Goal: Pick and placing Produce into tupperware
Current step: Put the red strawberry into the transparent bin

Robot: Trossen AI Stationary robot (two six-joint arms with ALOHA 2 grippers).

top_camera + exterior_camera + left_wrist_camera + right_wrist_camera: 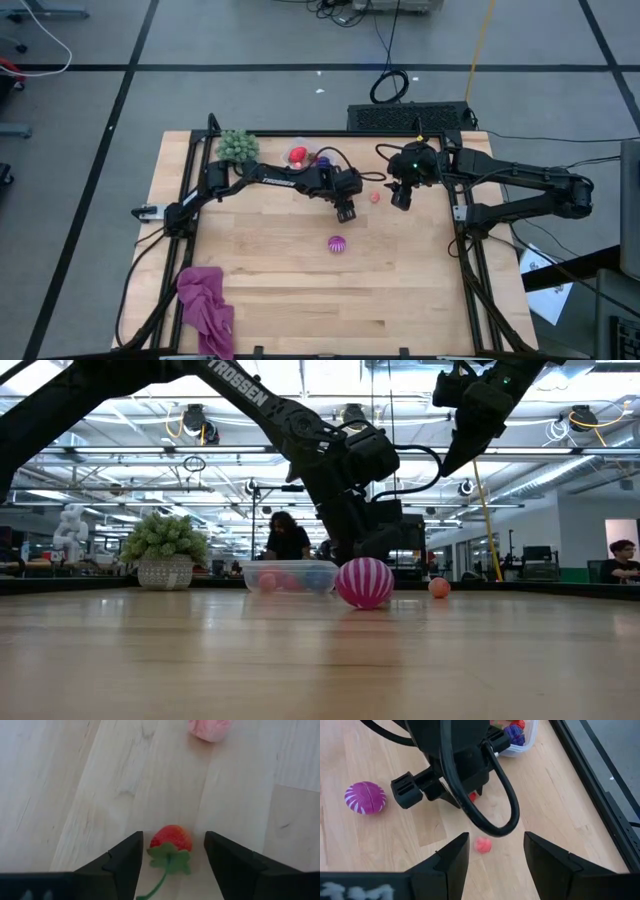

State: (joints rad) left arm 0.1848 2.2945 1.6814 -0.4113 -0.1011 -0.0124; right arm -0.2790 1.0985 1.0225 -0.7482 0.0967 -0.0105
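Produce is scattered about the pale wooden table (300, 290): a small red toy strawberry (171, 839) with a green leafy cap and stem lies on the boards directly between the fingers of the left gripper (172, 865), whose jaws stand apart on either side of it without touching, so nothing is gripped yet. That straddling pose looks like the set-up for a pinch across the berry's width. A small pink rounded piece (375, 196) sits just beyond it, between the two grippers. Well apart, nearer the table's middle, rests a round magenta ball with white stripes (337, 243).

Behind the left arm, the small clear plastic tub (308, 157) with rounded corners already holds red and blue-purple pieces, and it stands just beside a green bushy plant (238, 145) in a woven pot.

Above the pink piece hangs the right gripper (494, 857), its fingers parted and empty, seemingly lined up on that piece. A crumpled magenta cloth (206, 305) lies at the table's near left corner. People show in the room beyond.
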